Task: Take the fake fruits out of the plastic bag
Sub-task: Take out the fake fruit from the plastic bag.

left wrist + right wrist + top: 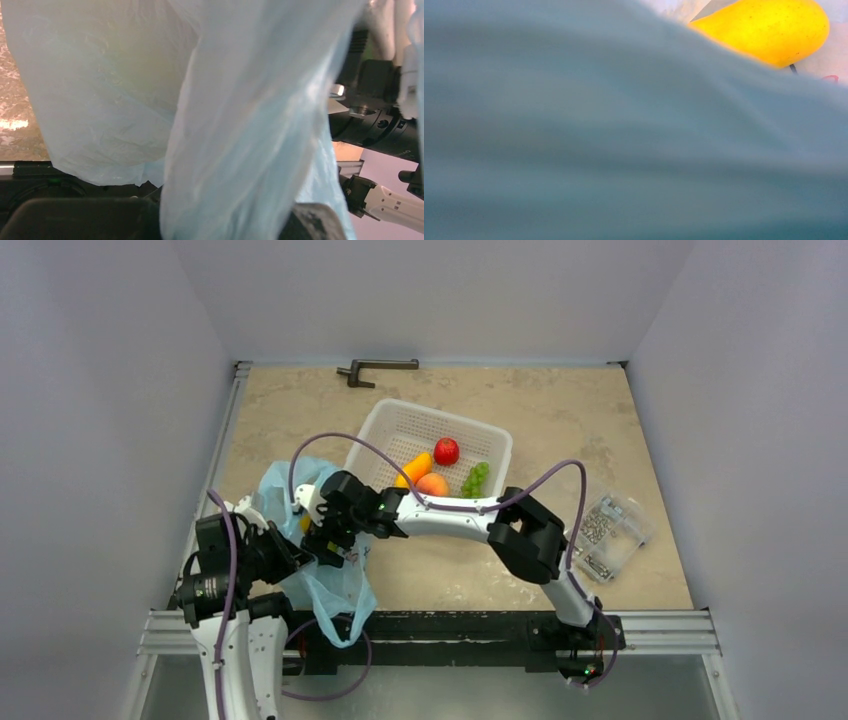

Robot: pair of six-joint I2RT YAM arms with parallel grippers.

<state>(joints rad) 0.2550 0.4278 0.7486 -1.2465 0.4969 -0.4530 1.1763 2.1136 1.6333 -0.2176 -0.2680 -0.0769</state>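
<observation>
Plastic bag (335, 590) lies crumpled at the bench's (560, 420) seven o'clock edge. The left fingers (283, 558) meet its side and the right fingers (328, 543) dip into its mouth. At one o'clock from it, the white basket (385, 418) holds a peach (432, 484) and a grape bunch (475, 478).

Left wrist: the left fingers (317, 222) are pressed together on the bag's film.

Right wrist: blurred film covers all but a yellow fruit (769, 27) at one o'clock. Whether the right fingers are spread cannot be told.

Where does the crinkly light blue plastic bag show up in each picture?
Top external: light blue plastic bag, lower left, between the arms.
Left wrist: fills most of the frame.
Right wrist: blurred film across nearly everything.
Shared landmark, two views only: right arm's black wrist, at left wrist view's right edge.
</observation>
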